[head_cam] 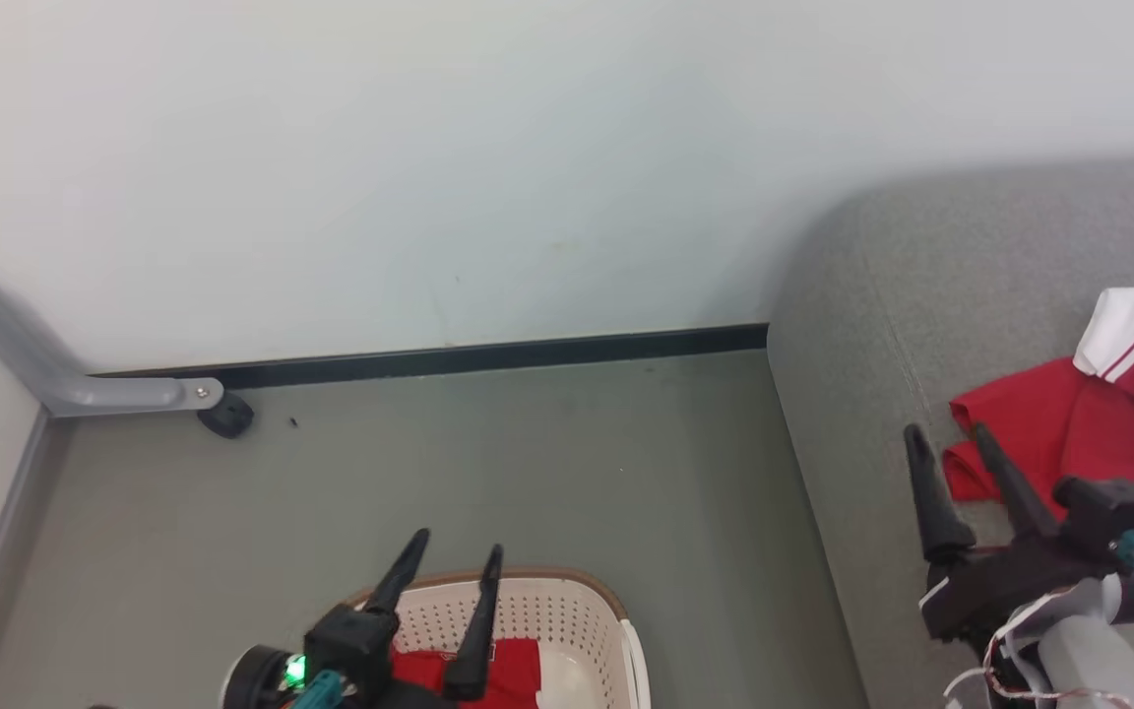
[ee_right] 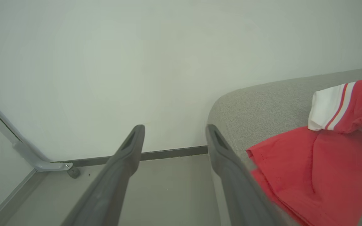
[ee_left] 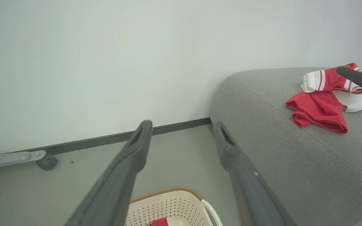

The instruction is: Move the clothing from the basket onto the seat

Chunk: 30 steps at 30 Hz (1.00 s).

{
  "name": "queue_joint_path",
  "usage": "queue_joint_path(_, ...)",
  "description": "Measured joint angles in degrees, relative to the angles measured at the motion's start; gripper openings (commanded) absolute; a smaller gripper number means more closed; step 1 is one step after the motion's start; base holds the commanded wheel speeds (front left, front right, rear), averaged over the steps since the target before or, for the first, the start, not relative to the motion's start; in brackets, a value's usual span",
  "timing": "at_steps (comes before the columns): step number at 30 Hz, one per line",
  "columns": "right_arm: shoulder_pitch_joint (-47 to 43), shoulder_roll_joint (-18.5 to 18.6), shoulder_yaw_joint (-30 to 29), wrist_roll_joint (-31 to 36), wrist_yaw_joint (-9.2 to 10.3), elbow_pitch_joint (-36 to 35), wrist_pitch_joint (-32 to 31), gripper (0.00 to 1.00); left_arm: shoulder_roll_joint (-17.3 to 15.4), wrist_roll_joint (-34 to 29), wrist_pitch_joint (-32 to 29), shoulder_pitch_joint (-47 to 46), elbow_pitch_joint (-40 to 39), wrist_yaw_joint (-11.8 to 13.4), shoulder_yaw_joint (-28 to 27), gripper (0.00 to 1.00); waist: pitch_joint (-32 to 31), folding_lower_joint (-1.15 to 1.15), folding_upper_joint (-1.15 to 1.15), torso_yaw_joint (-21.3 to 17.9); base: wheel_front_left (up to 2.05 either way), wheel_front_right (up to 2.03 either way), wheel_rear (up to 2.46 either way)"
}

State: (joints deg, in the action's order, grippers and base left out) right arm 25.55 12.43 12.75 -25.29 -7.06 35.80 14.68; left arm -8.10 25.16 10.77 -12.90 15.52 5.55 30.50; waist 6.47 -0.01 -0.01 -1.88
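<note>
Pale wall [head_cam: 528,148] and grey floor [head_cam: 528,463] back the head view; low in it our left gripper [head_cam: 457,547] hovers over the basket [head_cam: 567,578], jaws wide apart and empty, a red garment [head_cam: 518,665] lying inside beneath it. Our right gripper [head_cam: 945,433] hangs equally wide and empty above the seat [head_cam: 872,325], just beside a red-and-white shirt [head_cam: 1069,418] lying on it. From the left wrist, the basket sits below the gripper, red cloth peeking at the bottom edge. From the right wrist, the shirt lies close by the right gripper; touching or not, we cannot tell. We judge pickup comes next: drop straight, straddle a fold, pinch cloth rather than perforated plastic, lift clear of the rim before swinging seatward.
</note>
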Motion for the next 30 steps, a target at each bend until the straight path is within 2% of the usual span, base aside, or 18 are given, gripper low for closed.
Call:
queue_joint_path(3, -2.27, -0.56, 0.69, 0.98, 0.09, -2.24, 0.00, 1.00, -0.90, 0.13, 0.43, 1.46, -0.16, 0.49, -1.92, 1.00, -1.16, 0.00, 0.00, 0.68, 0.00, 0.00, 0.00)
queue_joint_path(11, -8.60, -1.42, 1.43, 3.57, 2.08, -7.84, 0.00, 1.00, -1.85, 0.76, 1.01, 4.66, -1.10, 1.02, -6.61, 1.00, -3.14, 0.00, 0.00, 1.60, 0.00, 0.00, 0.00)
queue_joint_path(23, -16.45, -1.47, 1.02, 4.72, 4.61, -13.65, 0.00, 1.00, -0.75, 1.85, 1.69, 8.94, -0.69, 1.55, -10.77, 1.00, -5.09, 0.01, 0.00, 1.69, 0.00, 0.00, 0.00)
queue_joint_path(30, -18.14, -1.20, 0.34, 5.09, 5.19, -15.92, 0.00, 1.00, 0.09, 1.85, 1.94, 10.14, -0.59, 1.55, -12.38, 1.00, -5.46, 0.01, 0.01, 1.75, 0.00, 0.00, 0.00)
